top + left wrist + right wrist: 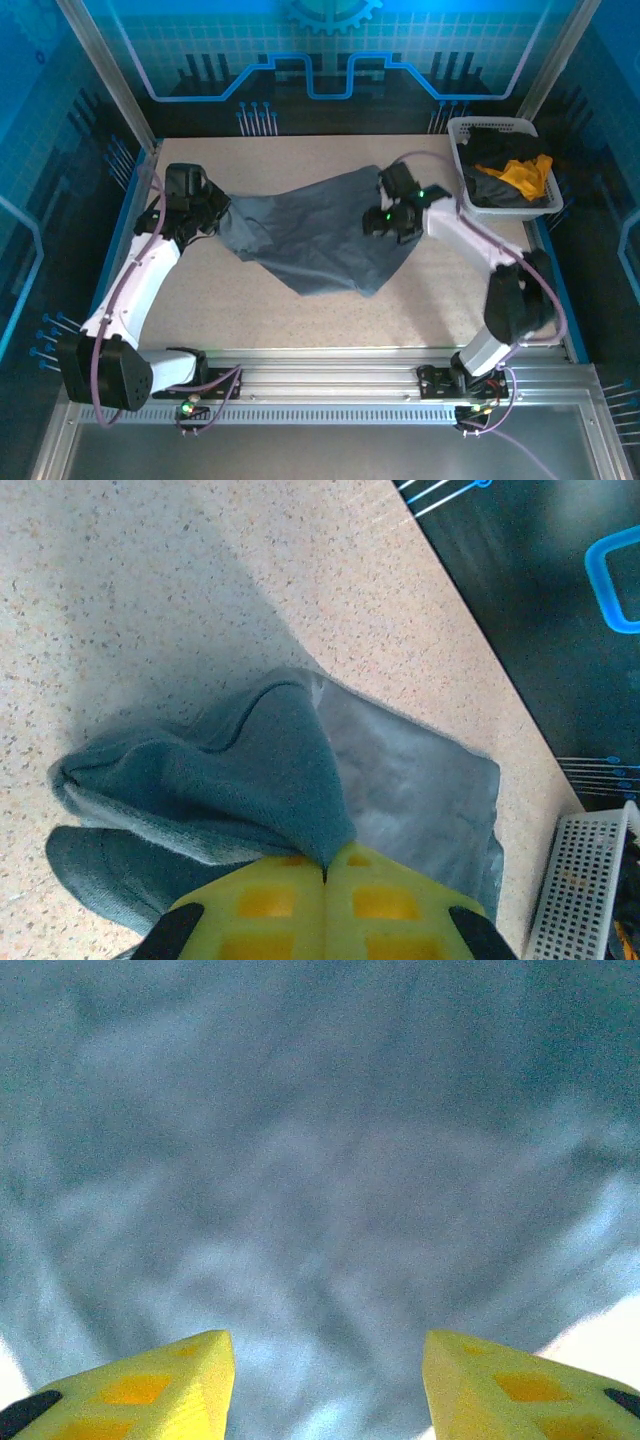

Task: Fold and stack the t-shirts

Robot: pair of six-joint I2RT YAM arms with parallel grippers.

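While the left fingers (270, 910) pinch the left end of the slate-grey t-shirt (310, 240), the right fingers (160, 1390) hang spread over its right end; its long axis runs between them.

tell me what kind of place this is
Probably a robot test cell, not a home: a table walled by blue printed panels, a metal mounting rail, a grey shirt laid out.

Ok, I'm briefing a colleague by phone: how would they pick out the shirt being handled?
Find the speckled beige tabletop between the two arms. Crumpled across its middle lies the slate grey cloth t-shirt, one end pinched in the shut left pincer. It alone is out on the table; the black and orange-yellow shirts sit in the white plastic lattice basket at the far right.
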